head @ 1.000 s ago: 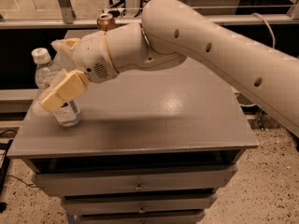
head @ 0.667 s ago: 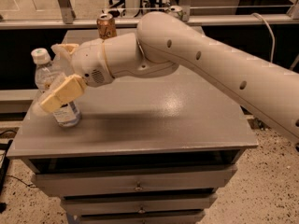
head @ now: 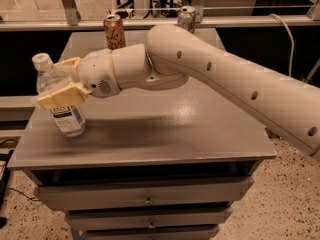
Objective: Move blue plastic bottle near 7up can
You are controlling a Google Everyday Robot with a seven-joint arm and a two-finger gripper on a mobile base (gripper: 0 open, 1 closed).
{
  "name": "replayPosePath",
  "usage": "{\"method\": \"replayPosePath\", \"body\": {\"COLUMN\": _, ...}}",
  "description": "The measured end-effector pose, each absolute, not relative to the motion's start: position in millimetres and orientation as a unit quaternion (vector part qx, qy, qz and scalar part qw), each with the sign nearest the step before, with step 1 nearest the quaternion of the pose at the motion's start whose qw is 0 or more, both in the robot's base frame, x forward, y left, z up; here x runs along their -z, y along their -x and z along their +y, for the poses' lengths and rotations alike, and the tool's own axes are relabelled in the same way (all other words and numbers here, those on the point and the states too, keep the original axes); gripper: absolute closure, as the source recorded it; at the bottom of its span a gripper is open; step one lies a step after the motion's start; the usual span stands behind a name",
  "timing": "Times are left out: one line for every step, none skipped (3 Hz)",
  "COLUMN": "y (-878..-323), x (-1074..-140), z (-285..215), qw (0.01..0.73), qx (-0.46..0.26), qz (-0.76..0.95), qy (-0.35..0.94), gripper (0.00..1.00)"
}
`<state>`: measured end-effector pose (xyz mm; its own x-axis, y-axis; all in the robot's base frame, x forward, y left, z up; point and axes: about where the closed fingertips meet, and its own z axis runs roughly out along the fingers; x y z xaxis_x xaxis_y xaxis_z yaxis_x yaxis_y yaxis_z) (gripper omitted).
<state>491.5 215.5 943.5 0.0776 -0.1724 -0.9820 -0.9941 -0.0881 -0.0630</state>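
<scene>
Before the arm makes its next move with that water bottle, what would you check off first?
1. gripper on the blue plastic bottle: ok, a finger on each side, apparently closing on it.
2. Bottle upright, base on the table: ok.
3. white cap screwed on: ok.
4. 7up can in sight: ok, at the back, right of the orange can.
5. Route to it free: cannot tell, the arm hides part of the tabletop.

My tan fingers (head: 59, 96) at the near left are closing on the clear bottle (head: 70, 126), which is showing a white cap (head: 42, 60) and a white, dark-printed label (head: 65, 114). My arm (head: 225, 76) is gleaming cream over the grey tabletop (head: 175, 134). At the far edge, an orange-gold can (head: 114, 32) and the silvery-green 7up can (head: 186, 18) are shining.
</scene>
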Motion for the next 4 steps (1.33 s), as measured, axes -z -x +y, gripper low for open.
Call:
{"method": "replayPosePath", "body": {"y": -490.5, "x": -945.0, "z": 205.2, "qw": 0.460, "qx": -0.460, "qz": 0.509, "qy": 0.564, "gripper": 0.70}}
{"method": "replayPosePath", "body": {"y": -500.5, "x": -963.9, "z": 163.3, "qw": 0.500, "qx": -0.448, "qz": 0.519, "qy": 0.528, "gripper": 0.99}}
{"method": "replayPosePath", "body": {"y": -519.8, "x": -986.8, "z": 102.1, "qw": 0.553, "qx": -0.425, "qz": 0.528, "qy": 0.485, "gripper": 1.00}}
{"method": "replayPosePath", "body": {"y": -521.3, "x": -987.9, "z": 101.7, "qw": 0.556, "qx": -0.421, "qz": 0.528, "qy": 0.485, "gripper": 1.00}}
